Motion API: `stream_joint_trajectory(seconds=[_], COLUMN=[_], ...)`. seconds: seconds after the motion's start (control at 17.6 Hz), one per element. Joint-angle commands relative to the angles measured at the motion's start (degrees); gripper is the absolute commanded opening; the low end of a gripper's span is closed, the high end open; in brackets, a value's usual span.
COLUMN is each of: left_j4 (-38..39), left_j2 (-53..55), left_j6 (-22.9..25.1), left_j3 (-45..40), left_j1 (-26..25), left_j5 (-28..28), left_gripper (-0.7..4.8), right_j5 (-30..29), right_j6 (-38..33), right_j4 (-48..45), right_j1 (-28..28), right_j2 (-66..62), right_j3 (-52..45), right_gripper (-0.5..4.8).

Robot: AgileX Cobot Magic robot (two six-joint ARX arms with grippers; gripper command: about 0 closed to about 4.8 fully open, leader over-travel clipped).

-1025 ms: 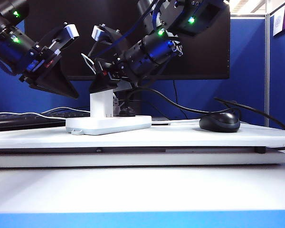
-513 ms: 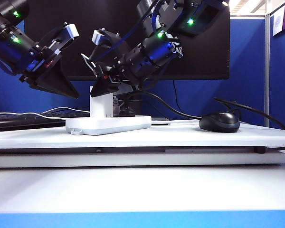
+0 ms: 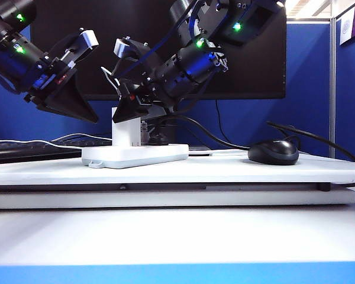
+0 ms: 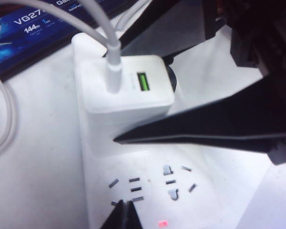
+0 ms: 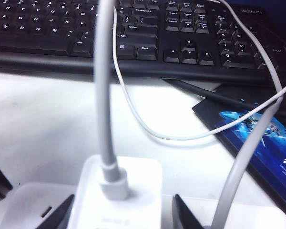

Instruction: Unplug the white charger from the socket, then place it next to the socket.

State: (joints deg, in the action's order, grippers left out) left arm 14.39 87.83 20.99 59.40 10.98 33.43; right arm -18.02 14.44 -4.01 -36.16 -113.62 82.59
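Standing upright in the socket (image 3: 136,155), the white charger (image 3: 126,131) is still plugged in, so the unplugging has not yet happened. The socket is a long white power strip lying flat on the left part of the white table (image 3: 225,171), with a black mouse (image 3: 274,152) well apart to its right.

The right tool (image 3: 128,107) has reached across from the upper right and sits over the top of the charger. In the right wrist view its two dark fingertips (image 5: 62,214) stand apart, one on each side of the charger body (image 5: 119,200), close to it; whether they are pressing on it cannot be told. A thin white cable (image 5: 104,95) rises from the charger's top, with a black keyboard (image 5: 133,33) on the far side.

The left tool (image 3: 71,97) hangs in the air to the left of the charger, touching nothing. In the left wrist view its fingers (image 4: 200,131) are shut, with the charger (image 4: 126,95) seen beyond them.

Judging by this, all remains: squeezing the charger, pulling it up out of the strip, and laying it on the table beside the socket.
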Motion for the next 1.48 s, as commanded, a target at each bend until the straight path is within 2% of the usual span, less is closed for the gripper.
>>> stream_joint_trajectory(seconds=[0.06,0.17,0.23,0.28,0.34,0.4,0.91,1.08,1.25,1.48], left_j4=[-0.3,-0.4,-0.5,-0.7,-0.8,-0.9,-4.5,-4.2,-4.7,-4.2], left_j2=[-0.1,0.0,0.0,0.2,0.4,0.5,4.0,5.2,6.0,7.2], left_j6=[0.0,0.3,0.3,0.2,0.2,0.2,0.3,2.6,2.6,4.0], left_j3=[0.1,0.1,0.1,0.1,0.1,0.1,0.1,0.1,0.1,0.1], left_j1=[0.0,0.0,0.0,0.0,0.0,0.0,0.0,0.0,0.0,0.3], left_j5=[1.7,2.6,2.7,2.7,2.8,2.7,4.1,4.1,4.1,2.3], left_gripper=[-0.05,-0.05,-0.05,-0.05,-0.05,-0.05,-0.05,-0.05,-0.05,-0.06], right_j5=[-0.1,0.1,0.1,0.0,0.0,-0.2,-0.1,-0.2,-2.9,-2.9], right_j6=[-0.9,-0.9,-0.9,-0.9,-0.9,-0.9,-0.9,-0.9,-0.9,-0.9], right_j4=[4.1,4.3,4.3,4.3,4.4,4.4,3.6,3.7,3.8,3.7], right_j1=[-0.1,-0.1,-0.1,-0.1,-0.1,-0.1,-0.2,-0.2,-0.2,-0.5], right_j2=[-1.6,-1.6,-1.6,-1.6,-1.6,-1.6,-1.5,-1.5,-1.5,-1.5], right_j3=[-0.7,-0.7,-0.7,-0.7,-0.7,-0.7,-0.7,-0.7,-0.7,-0.7], right_gripper=[2.62,2.61,2.36,1.63,0.5,0.02,0.02,0.0,0.0,0.0])
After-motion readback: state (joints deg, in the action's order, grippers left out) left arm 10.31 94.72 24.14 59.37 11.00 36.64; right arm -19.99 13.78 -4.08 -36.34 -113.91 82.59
